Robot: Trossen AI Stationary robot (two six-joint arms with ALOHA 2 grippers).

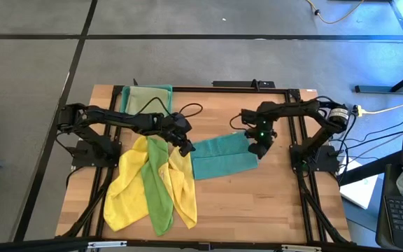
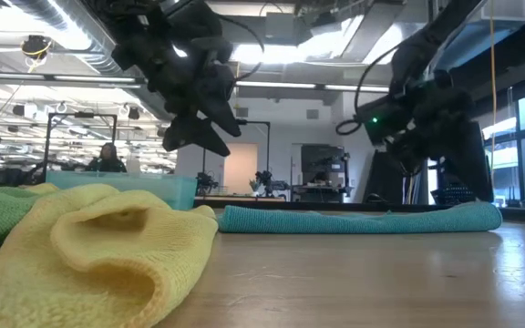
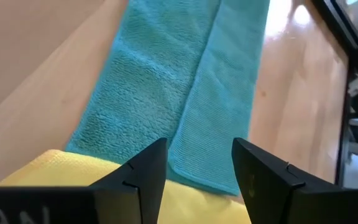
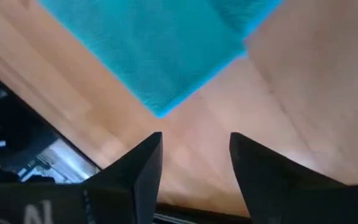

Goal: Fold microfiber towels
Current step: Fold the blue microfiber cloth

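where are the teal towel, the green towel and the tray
teal towel (image 1: 219,156), high view, middle of the folded cloth
green towel (image 1: 159,189), high view, middle of its long strip
tray (image 1: 147,98), high view, its inside

Folded once, teal towel (image 1: 222,155) lying flat near table (image 1: 278,203) centre. Beside it, touching: two yellow towels (image 1: 128,185) and bright green towel (image 1: 159,189), crumpled, overlapping. Pale olive-green towel (image 1: 145,98) at far edge.

A wooden bench (image 1: 257,196) with a black frame stands on grey floor (image 1: 187,63). At three o'clock, cables (image 1: 390,133) trail off; at four o'clock a keyboard (image 1: 401,217) shows.
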